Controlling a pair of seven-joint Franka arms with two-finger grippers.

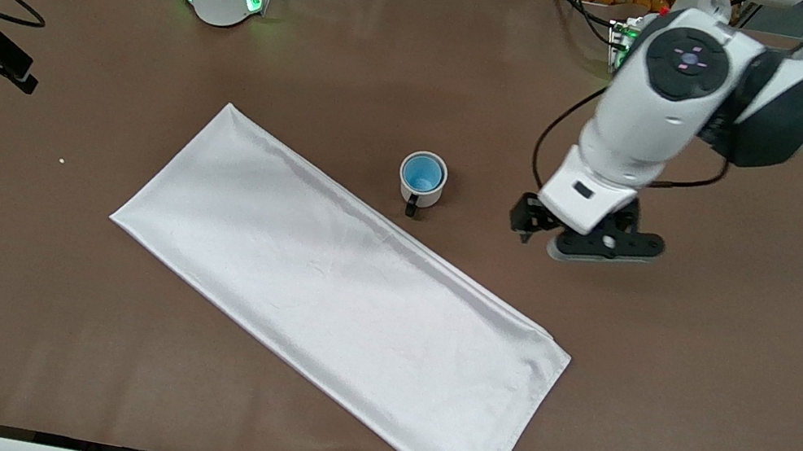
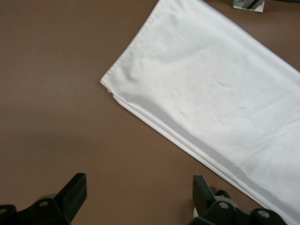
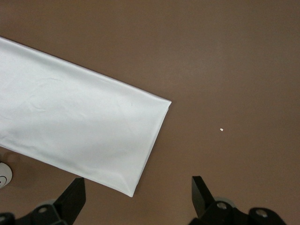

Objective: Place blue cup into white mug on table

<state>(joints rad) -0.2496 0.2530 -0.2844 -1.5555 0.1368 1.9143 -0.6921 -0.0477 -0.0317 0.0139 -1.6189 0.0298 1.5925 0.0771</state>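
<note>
The blue cup [image 1: 424,174] sits inside the white mug [image 1: 422,180] on the brown surface [image 1: 713,380], just beside the white cloth [image 1: 339,297]'s long edge. The left gripper [image 1: 587,243], fingers spread and empty, hovers over bare surface toward the left arm's end. The right gripper [image 3: 136,199], fingers spread, waits.

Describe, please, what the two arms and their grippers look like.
Both arms are glossy white with dark grey-black joints; green lights glow at their bases. A black cable loops beside the left arm's wrist. The left gripper and right gripper have black, blocky fingers.

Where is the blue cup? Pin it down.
In the front view, the blue cup sits inside the white mug on the table, beside the white cloth's farther edge.
</note>
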